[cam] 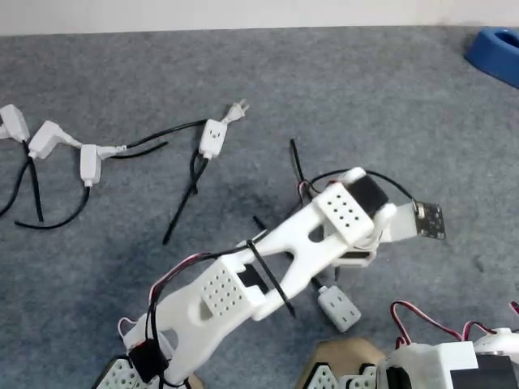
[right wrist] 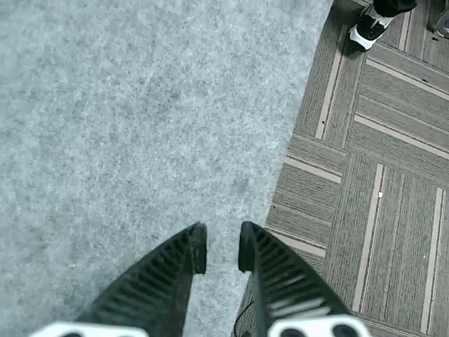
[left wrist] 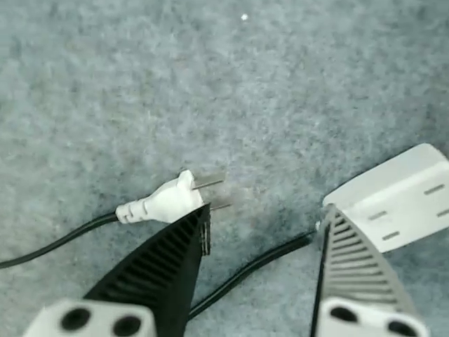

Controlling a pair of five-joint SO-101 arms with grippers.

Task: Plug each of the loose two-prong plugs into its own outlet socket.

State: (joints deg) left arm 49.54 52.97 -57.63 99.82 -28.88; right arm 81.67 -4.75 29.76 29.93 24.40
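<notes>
A grey felt covering (cam: pixel 389 105) spreads over the table, a pale strip (cam: pixel 243 14) along its far edge, a blue object (cam: pixel 496 50) at the far right, and striped carpet tiles (right wrist: pixel 393 175) on the floor beyond.

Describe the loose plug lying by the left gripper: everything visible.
The plug is white, plastic-looking, with a ribbed collar and two metal prongs. It lies flat on the grey carpet, unplugged, prongs pointing toward the white outlet block but apart from it. A black cord runs from its back. One finger of the open left gripper stands beside it.
</notes>
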